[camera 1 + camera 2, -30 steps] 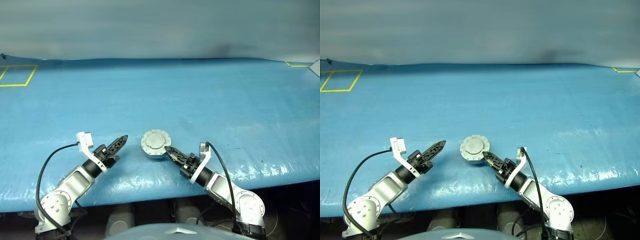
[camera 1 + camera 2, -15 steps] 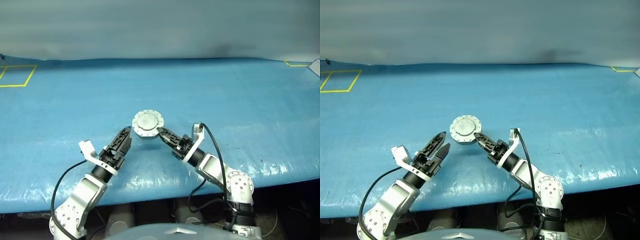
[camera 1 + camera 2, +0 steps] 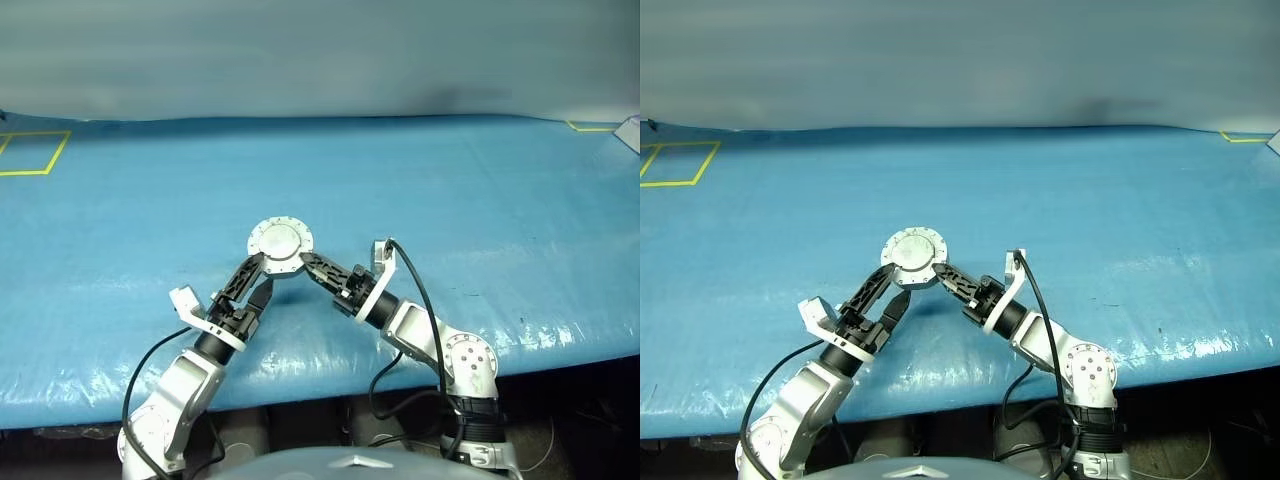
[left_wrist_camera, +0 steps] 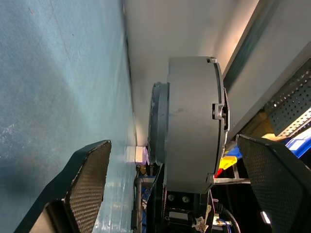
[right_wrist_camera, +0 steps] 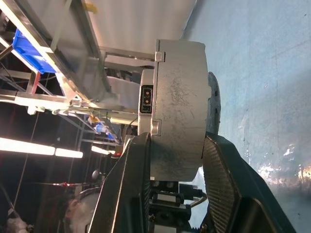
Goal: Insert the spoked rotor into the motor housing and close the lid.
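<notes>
Holding: the right gripper point(image 3: 305, 262) clamps the round silver-grey metal motor housing point(image 3: 280, 244) by its edge, lifted above the blue plastic-covered table point(image 3: 480, 200), lid side facing up.
Left gripper: the left gripper point(image 3: 258, 280) has its jaws spread wide, empty, bracketing the housing's edge from seven o'clock.
Housing position: table centre, between both grippers.
Risk, slip: judging by the thin edge grip, the housing could twist or drop.
Risk, handover: closing off-centre could knock it loose.
</notes>
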